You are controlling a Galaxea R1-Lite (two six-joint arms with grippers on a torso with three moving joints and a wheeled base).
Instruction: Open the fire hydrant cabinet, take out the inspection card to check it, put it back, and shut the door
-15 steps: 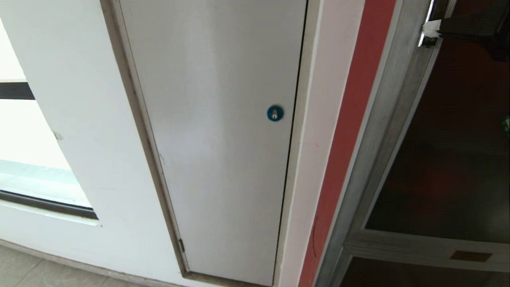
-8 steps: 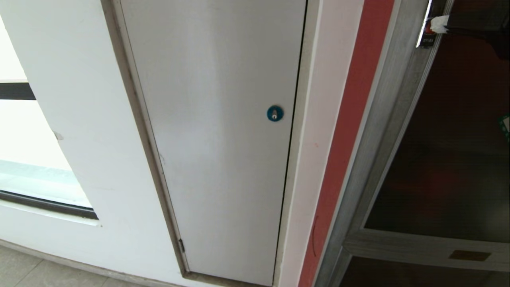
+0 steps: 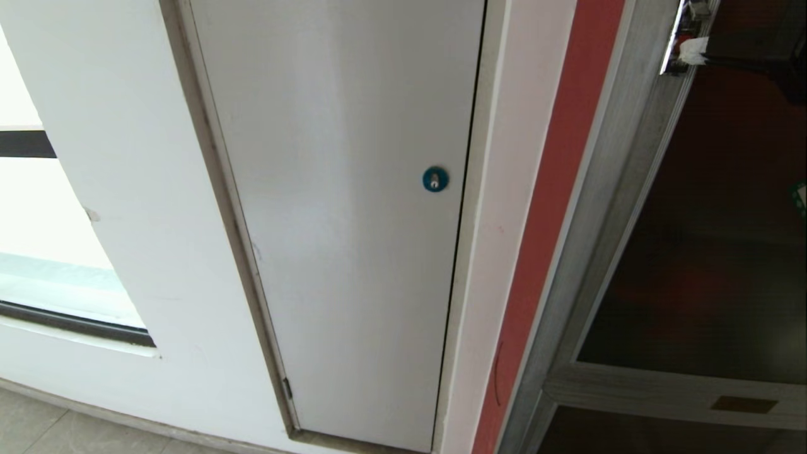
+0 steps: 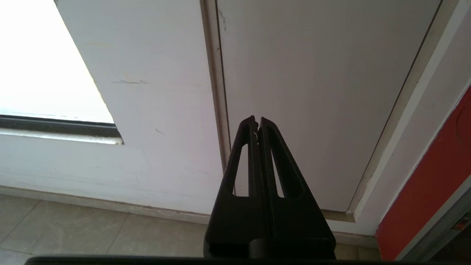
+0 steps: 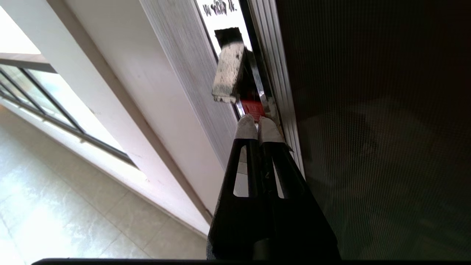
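At about 2 o'clock in the head view, right gripper, fingers pressed together, tips at the red latch on the door edge; left gripper closed, parked.

- I see the fire hydrant cabinet at my right: brushed silver frame, red strip showing along its left edge.
- The door, dark glass in silver framing, carries a small red latch at its edge.
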